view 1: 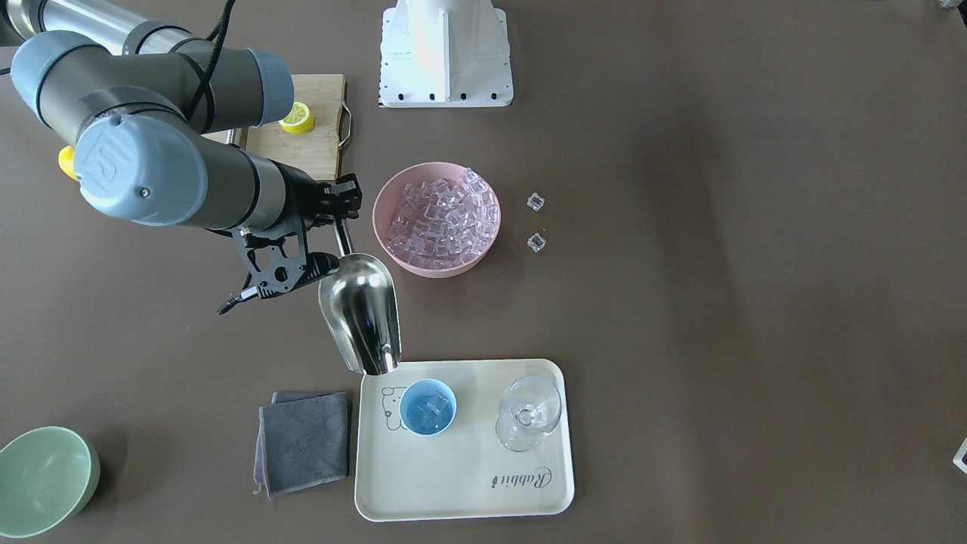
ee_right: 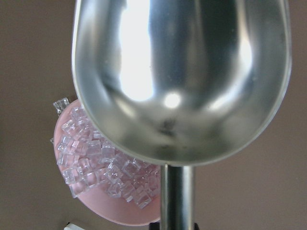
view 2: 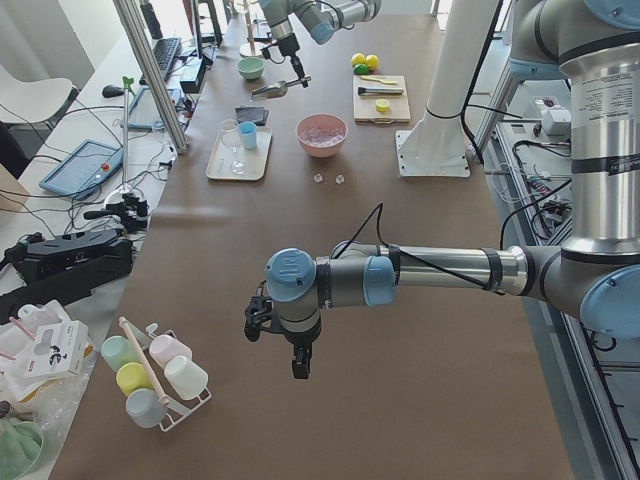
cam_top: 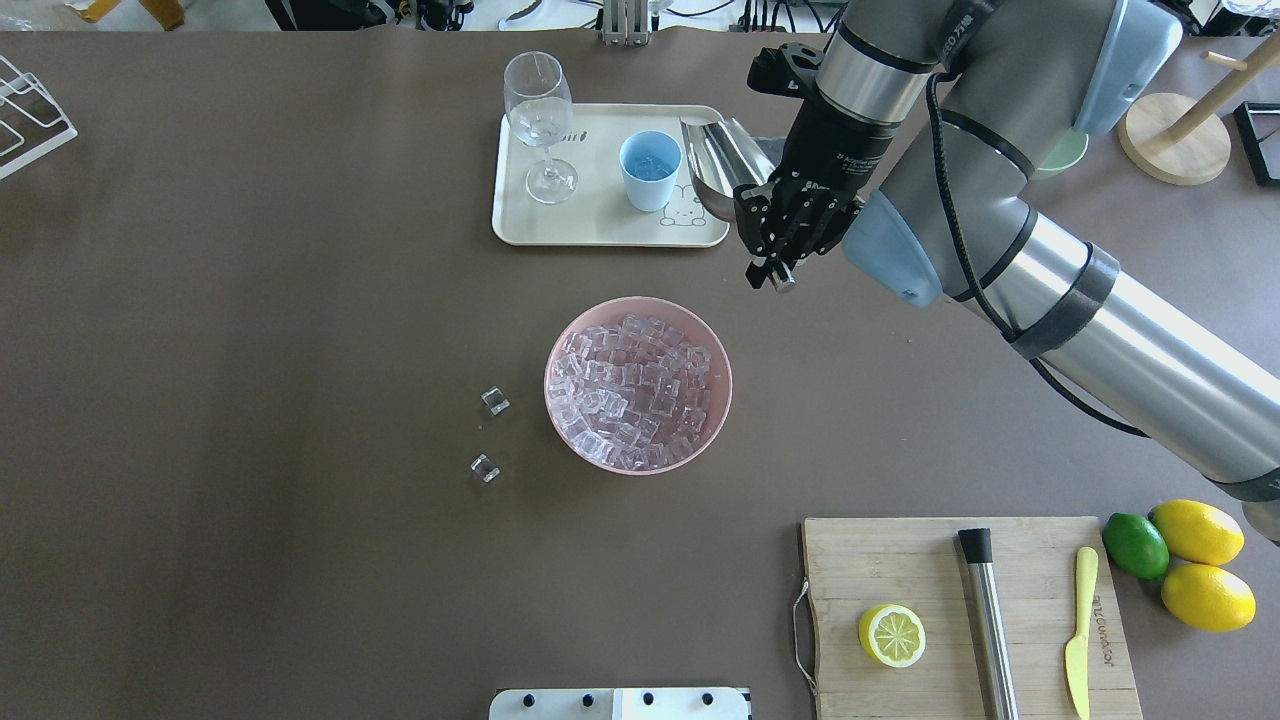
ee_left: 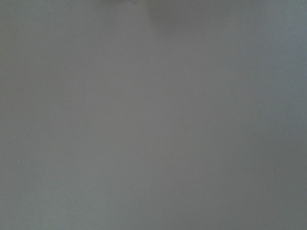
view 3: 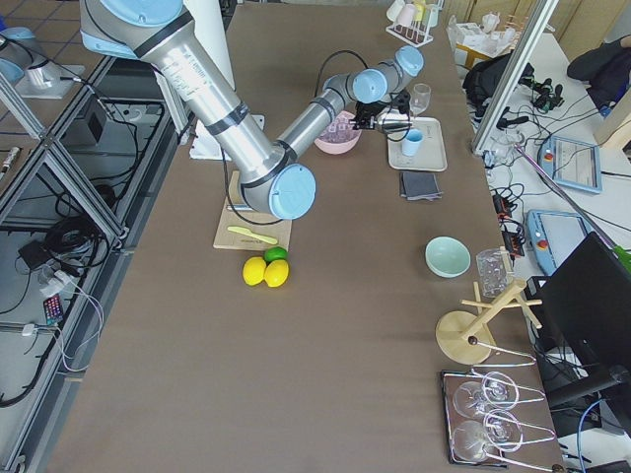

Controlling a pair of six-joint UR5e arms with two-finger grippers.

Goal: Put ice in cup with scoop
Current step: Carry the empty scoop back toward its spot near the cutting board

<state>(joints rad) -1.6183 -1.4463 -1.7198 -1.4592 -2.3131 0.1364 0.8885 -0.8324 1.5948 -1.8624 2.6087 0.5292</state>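
My right gripper (view 1: 338, 219) clamps the scoop (view 1: 361, 313) handle; its trough looks empty beside the cup (view 1: 427, 407), so I'd move level to the ice (view 1: 442, 219) and dig shallow

The cup (cam_top: 648, 192) is light blue, the scoop (view 1: 361, 313) mirror-bright steel, the ice (view 1: 446, 219) clear. The bowl (view 1: 434, 270) is pink, the tray (view 1: 461, 483) cream with a dark bear outline (view 1: 393, 408). At its nine o'clock in the front-facing view lies a grey cloth (view 1: 304, 442).

Brown table (cam_top: 300, 300); grey floor (view 3: 20, 434) alongside; aluminium post (view 2: 150, 70) at edge.
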